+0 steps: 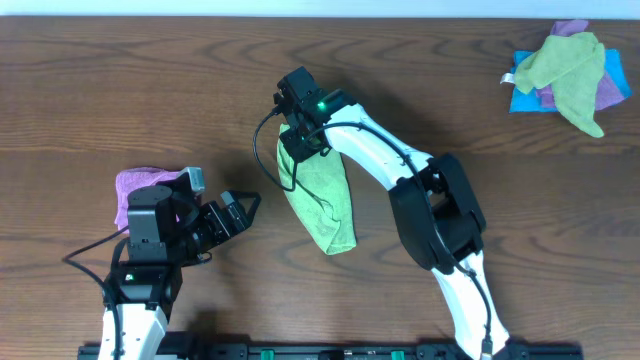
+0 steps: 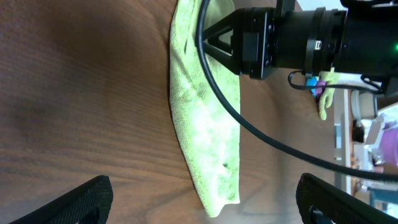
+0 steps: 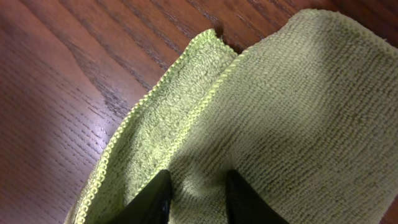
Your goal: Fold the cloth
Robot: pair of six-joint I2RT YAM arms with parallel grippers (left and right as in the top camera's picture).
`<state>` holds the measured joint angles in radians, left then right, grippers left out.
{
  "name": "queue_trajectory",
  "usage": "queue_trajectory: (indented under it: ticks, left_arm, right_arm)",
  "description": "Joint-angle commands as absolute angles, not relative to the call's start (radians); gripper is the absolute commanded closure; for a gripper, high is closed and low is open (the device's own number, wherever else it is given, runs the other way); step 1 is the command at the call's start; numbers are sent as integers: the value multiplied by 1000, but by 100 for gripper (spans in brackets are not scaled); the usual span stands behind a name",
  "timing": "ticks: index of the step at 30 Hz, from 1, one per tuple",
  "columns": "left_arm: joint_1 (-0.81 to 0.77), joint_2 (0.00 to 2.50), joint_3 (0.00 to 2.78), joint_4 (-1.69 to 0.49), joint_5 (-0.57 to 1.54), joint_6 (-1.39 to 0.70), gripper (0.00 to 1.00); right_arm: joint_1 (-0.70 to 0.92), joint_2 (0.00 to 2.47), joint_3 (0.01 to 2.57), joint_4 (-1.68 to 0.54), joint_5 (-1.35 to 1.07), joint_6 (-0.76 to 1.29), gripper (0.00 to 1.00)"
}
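**A:** Where is the cloth (image 1: 322, 205) to be found?

**B:** At the middle of the table (image 1: 120, 80). It is doubled into a long strip, with one hemmed layer seen over the other.

**A:** How is the right claw (image 3: 198, 186) set?

**B:** It is placed on the strip's end toward the table's far edge. It is narrowed, and the cloth lies under its parted fingers (image 3: 155, 202). Whether the cloth is firmly pinched cannot be told. That end is presumably chosen so it can be carried over the other end for the next fold.

**A:** And the left claw (image 1: 242, 210)?

**B:** It is held wide and empty at the table's near left, probably so the fold is not obstructed. A pink cloth (image 1: 135, 185) is seen partly under that arm, and a heap of cloths (image 1: 565, 70) at the table's far right corner.
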<state>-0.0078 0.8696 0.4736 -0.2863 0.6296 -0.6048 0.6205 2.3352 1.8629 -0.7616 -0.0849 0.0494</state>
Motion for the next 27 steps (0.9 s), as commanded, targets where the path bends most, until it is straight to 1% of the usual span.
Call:
queue_trajectory:
  ticks: [1,2,3,4,5,7,10,14,18,22,23,24,25,27]
  left_arm:
    - [-11,870,496,-282,647,-636,5]
    - [-11,870,496,-283,647,-636,5]
    - [-11,870,496,-283,648,-636,5]
    - [-11,870,496,-283,648,-636,5]
    - [-11,870,496,-283,647,-636,5]
    - [-11,870,496,-283,648,-636,5]
    - [-11,870,496,-283,647,-636,5]
    - [-11,870,496,-283,647,-636,5]
    - [-11,870,496,-283,647,-636,4]
    - [-11,870,496,-283,647,-636,4]
    - [-11,870,496,-283,647,-636,5]
    - [-11,870,496,-283,647,-636,4]
    - [-11,870,496,-283,647,-636,5]
    - [-11,870,496,-283,647,-636,5]
  right_arm:
    - [620,2344,1864,-763,-78,60,71]
    - [620,2344,1864,-764,-78,60,68]
    - [620,2344,1864,-764,-79,61,58]
    - [621,2344,1864,-765,-79,67,44]
    - [622,2344,1864,-766,-79,67,40]
    - [623,2344,1864,-767,-79,67,39]
    - [623,2344,1864,-767,-79,74,44]
    - [623,2350,1864,-768,-80,75,55]
    - [625,2370,1864,-790,-87,75,56]
    - [627,2384,1864,-797,-86,74,62]
    - [627,2384,1864,-796,-86,74,65]
    - [627,2384,1864,-796,-86,74,74]
    - [627,2384,1864,-794,-86,74,85]
    - [626,2384,1866,-797,-86,74,99]
